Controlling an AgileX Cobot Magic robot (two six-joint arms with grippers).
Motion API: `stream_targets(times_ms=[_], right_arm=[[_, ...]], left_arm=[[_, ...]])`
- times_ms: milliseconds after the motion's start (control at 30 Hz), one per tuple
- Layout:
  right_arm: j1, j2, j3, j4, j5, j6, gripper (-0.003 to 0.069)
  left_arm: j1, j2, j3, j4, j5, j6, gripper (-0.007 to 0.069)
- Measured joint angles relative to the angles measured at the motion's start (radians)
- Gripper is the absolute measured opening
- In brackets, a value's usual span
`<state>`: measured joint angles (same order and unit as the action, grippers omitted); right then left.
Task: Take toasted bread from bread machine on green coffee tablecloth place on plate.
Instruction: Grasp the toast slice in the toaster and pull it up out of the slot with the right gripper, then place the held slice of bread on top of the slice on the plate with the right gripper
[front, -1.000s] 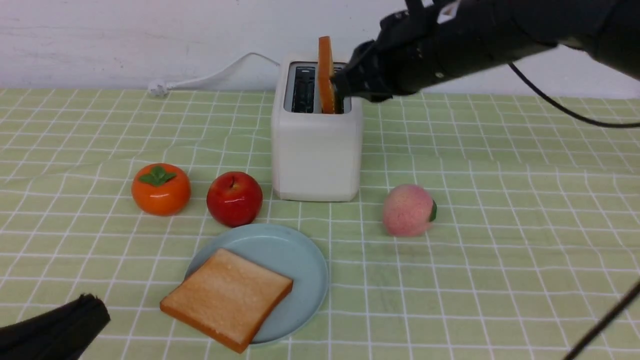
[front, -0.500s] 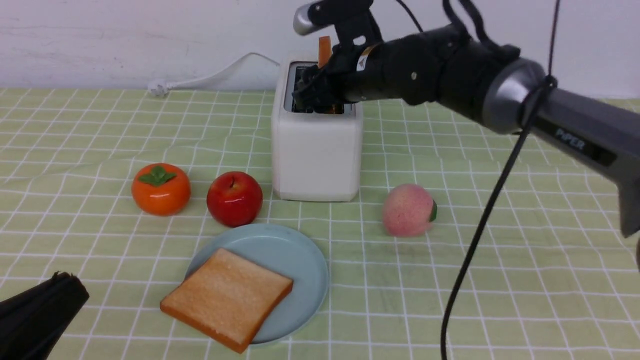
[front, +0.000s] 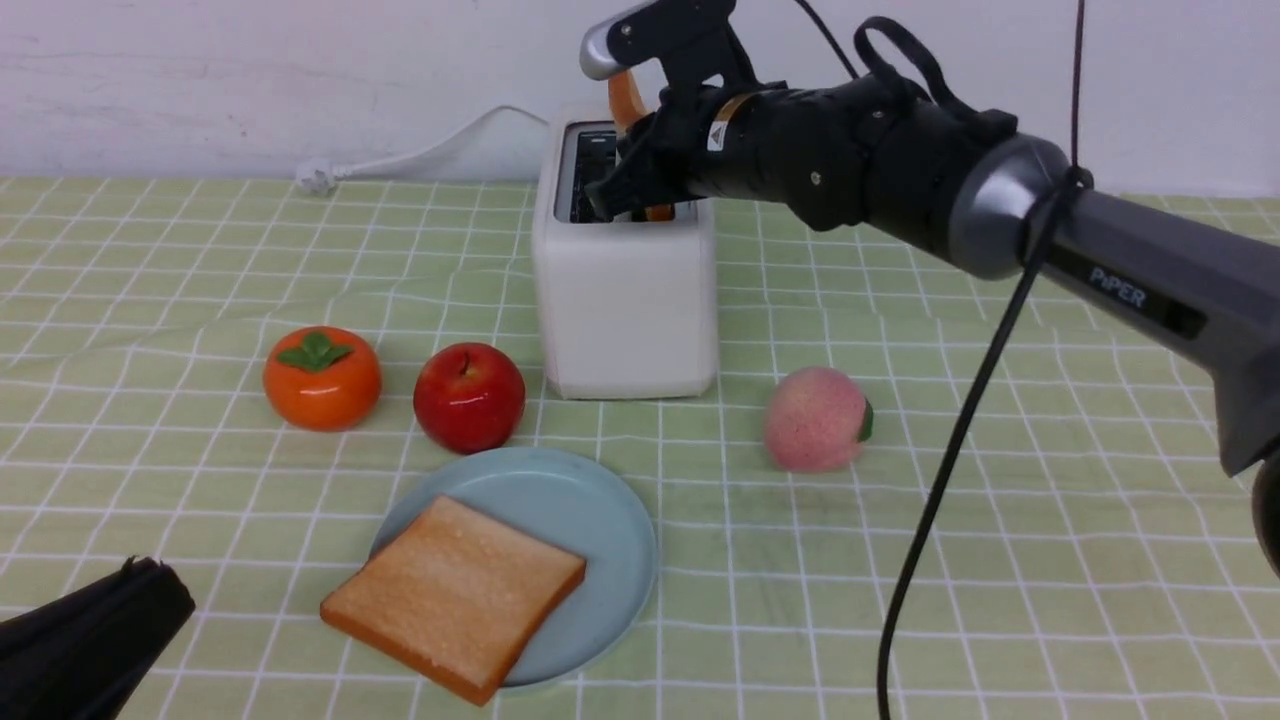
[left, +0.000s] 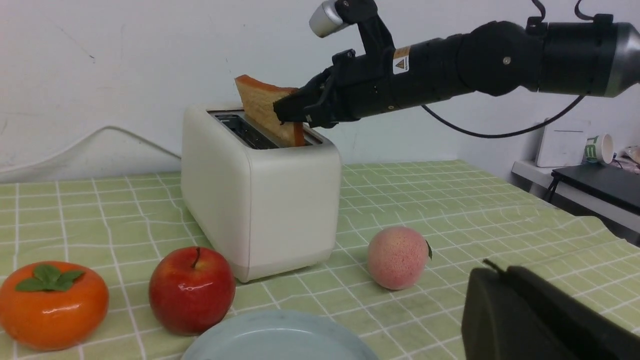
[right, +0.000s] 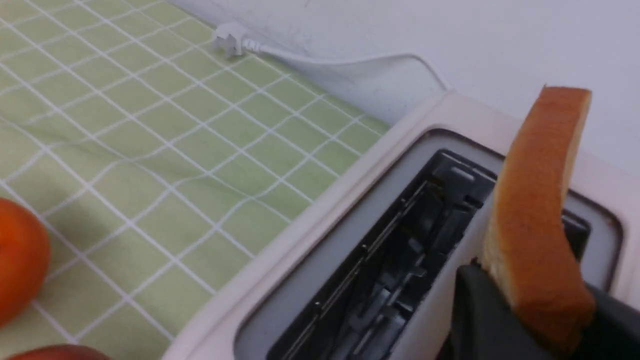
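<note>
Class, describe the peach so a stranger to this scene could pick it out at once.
Find the white toaster on the green checked cloth. Nearer the camera, off its right corner, lies the peach alone. It is pale pink and matte, unlike the glossy red apple and orange persimmon.

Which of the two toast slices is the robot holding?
The upright slice in the toaster, pinched by the right gripper; the other slice lies flat on the plate, untouched.
</note>
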<state>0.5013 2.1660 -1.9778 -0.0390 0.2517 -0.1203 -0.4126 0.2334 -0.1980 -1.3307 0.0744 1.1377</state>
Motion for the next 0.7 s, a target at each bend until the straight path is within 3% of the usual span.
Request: stream_targets(times_ms=[200,333,500,533,567,700], right_arm=[[0.013,-0.174,-0.003,0.001,0.081,-0.001,0.0122],[0.038,-0.327,-0.016,0.070,0.253,-0.001,0.0122],[0.064,-0.464,0.077,0.271,0.605,-0.048,0.0122],[0.064,-0.466,0.086,0.271,0.605,-0.053,0.0122],[0.081,-0.476,0.176,0.389,0.655,-0.095,0.0122],[0.106,-0.439,0.365,0.658,0.638,-0.236,0.0122]], left_arm=[[0.000,0.000,0.008,-0.001,-0.027,0.000,-0.0011],[0.000,0.000,0.008,-0.004,-0.051,0.000,-0.0008],[0.000,0.000,0.008,-0.004,-0.054,0.000,-0.0003],[0.000,0.000,0.008,-0.004,-0.054,0.000,-0.0003],[0.000,0.000,0.008,-0.004,-0.054,0.000,-0.0002],[0.000,0.000,0.008,-0.017,-0.057,0.000,-0.0001]])
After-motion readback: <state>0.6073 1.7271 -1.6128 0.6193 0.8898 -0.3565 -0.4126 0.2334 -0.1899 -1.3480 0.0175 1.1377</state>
